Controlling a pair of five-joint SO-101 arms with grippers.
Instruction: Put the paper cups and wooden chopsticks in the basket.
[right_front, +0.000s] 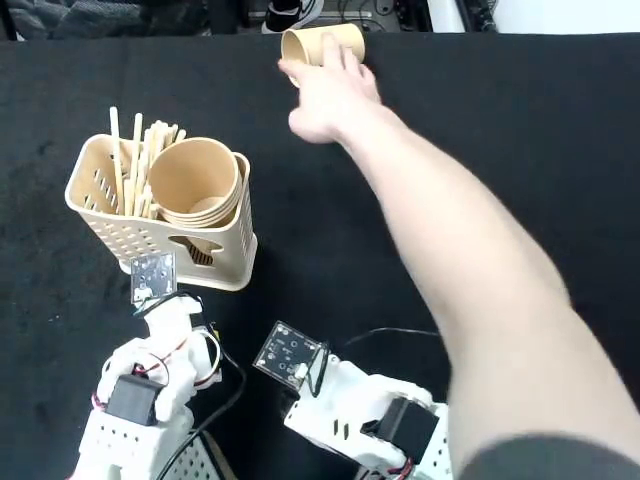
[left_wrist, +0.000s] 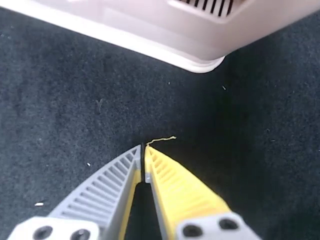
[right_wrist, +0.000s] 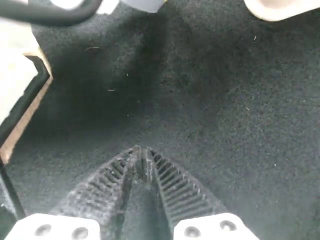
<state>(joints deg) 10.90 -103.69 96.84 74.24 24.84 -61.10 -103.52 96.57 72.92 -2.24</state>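
1. Two robot arms sit at the near side of the black table (right_front: 320, 230). The left gripper (left_wrist: 144, 150) has its jaws shut tight with nothing in them. It is just beside the basket (right_front: 228, 250).
2. The right gripper (right_wrist: 143, 152) has its jaws shut too, and it holds nothing.
3. The basket holds a stack of paper cups (right_front: 195, 178) and a bunch of wooden chopsticks (right_front: 135, 165) standing up in it.
4. One more paper cup (right_front: 322, 42) lies on its side at the far edge of the table, well apart from the basket. A person's hand (right_front: 330, 95) is touching it.
5. I think this cup is very light and thin. It can squash if squeezed hard, and it can roll away on its side.
6. A good place to hold it is likely the rim, one finger inside and one outside, with a soft pinch.
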